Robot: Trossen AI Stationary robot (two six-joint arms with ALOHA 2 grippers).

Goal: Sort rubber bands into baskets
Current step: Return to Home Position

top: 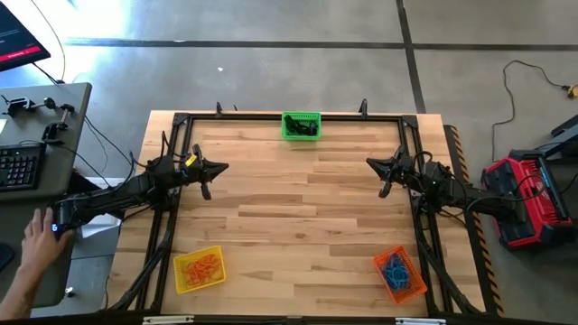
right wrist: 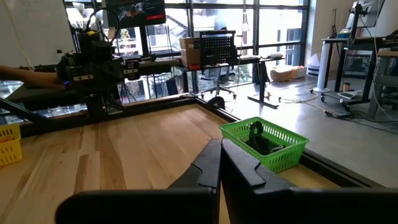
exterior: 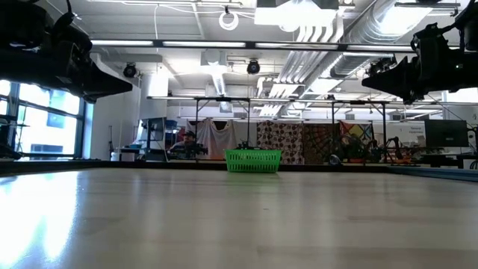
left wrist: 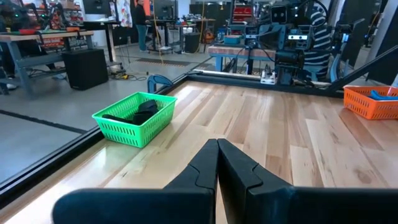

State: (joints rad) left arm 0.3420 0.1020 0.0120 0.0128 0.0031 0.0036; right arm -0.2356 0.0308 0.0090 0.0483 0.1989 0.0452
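Three baskets stand on the wooden table. The green basket at the far edge holds black rubber bands. The yellow basket at the near left holds orange rubber bands. The orange basket at the near right holds blue rubber bands. My left gripper hovers shut at the table's left, pointing level toward the middle. My right gripper hovers shut at the table's right, facing it. Both hold nothing.
A black frame runs around the table's edges. A person's hand rests at the left arm's base beside a side desk with a keyboard. A red case sits on the floor at the right.
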